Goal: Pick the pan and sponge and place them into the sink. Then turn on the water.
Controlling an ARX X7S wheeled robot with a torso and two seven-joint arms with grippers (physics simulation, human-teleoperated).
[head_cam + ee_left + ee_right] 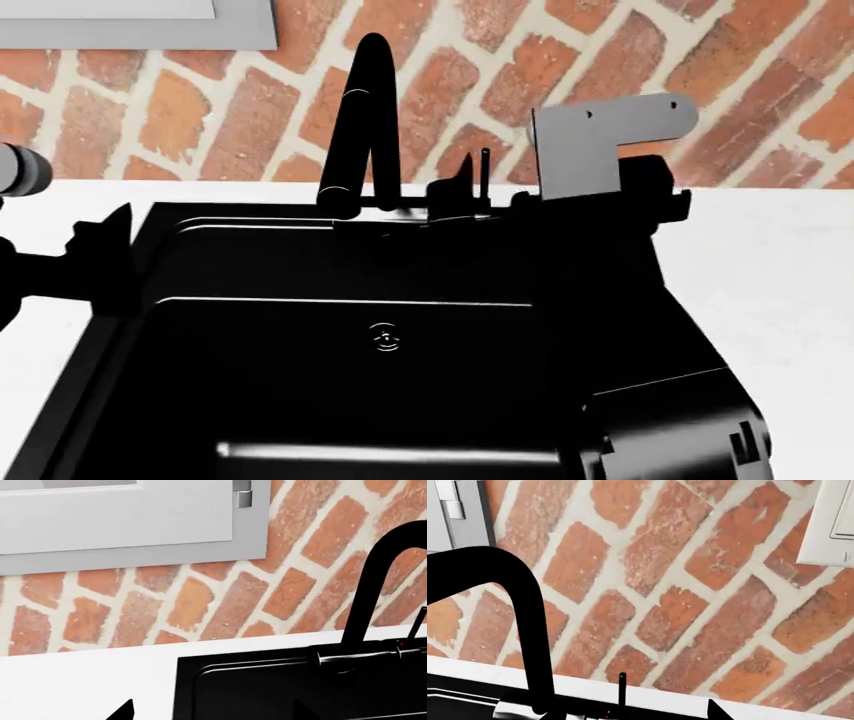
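Observation:
The sink (240, 262) is a big matte-black basin with a small round metal fitting (386, 340) and a tall black faucet (370, 100). No water falls from the spout. I cannot make out the pan or the sponge in any view. My right gripper (467, 198) is at the faucet base; in the right wrist view it (627, 715) looks open, with the thin upright lever (622, 692) between its fingers beside the faucet (514, 580). My left gripper (114, 245) is open and empty at the sink's far left corner (220, 680).
A brick wall (441, 90) runs behind the white counter (774, 260). A grey window frame (133, 530) is up on the left and a white wall switch (830, 525) on the right. My right arm (627, 330) lies across the sink's right side.

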